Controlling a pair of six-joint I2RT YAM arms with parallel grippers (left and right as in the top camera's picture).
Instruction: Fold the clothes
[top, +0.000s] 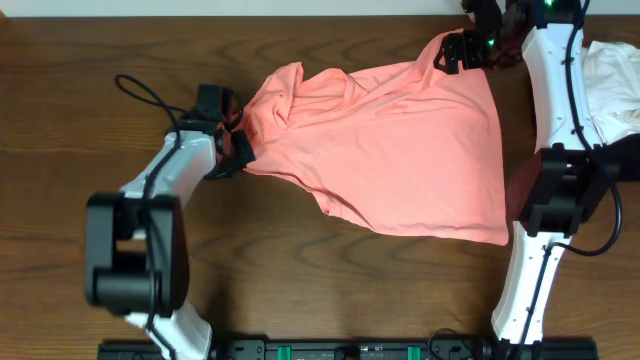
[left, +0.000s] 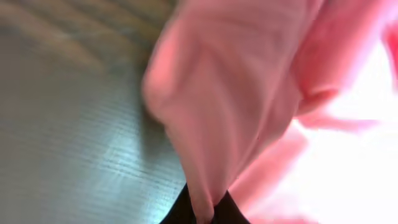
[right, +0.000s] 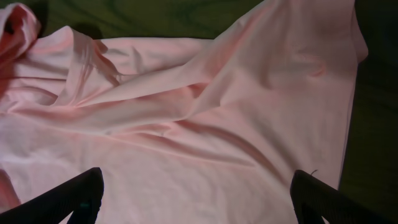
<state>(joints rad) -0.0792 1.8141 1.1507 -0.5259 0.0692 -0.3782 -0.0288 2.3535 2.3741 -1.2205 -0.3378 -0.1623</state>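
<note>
Overhead: pink shirt lies rumpled on the table, stretched between the two pincers. Left pincer is at one edge, right pincer at the opposite corner. I'd tug it flat before folding.

Left wrist: clamped tight on fabric, everything else is blur.

Right wrist: jaws wide apart and holding nothing, shirt right ahead. Can't tell if the tips touch it.

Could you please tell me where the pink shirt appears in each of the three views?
Overhead: shirt spread across the centre and upper right.
Left wrist: shirt fills the right half, blurred and bunched.
Right wrist: shirt covers most of the frame.
Shared landmark: the table showing beside it.
</note>
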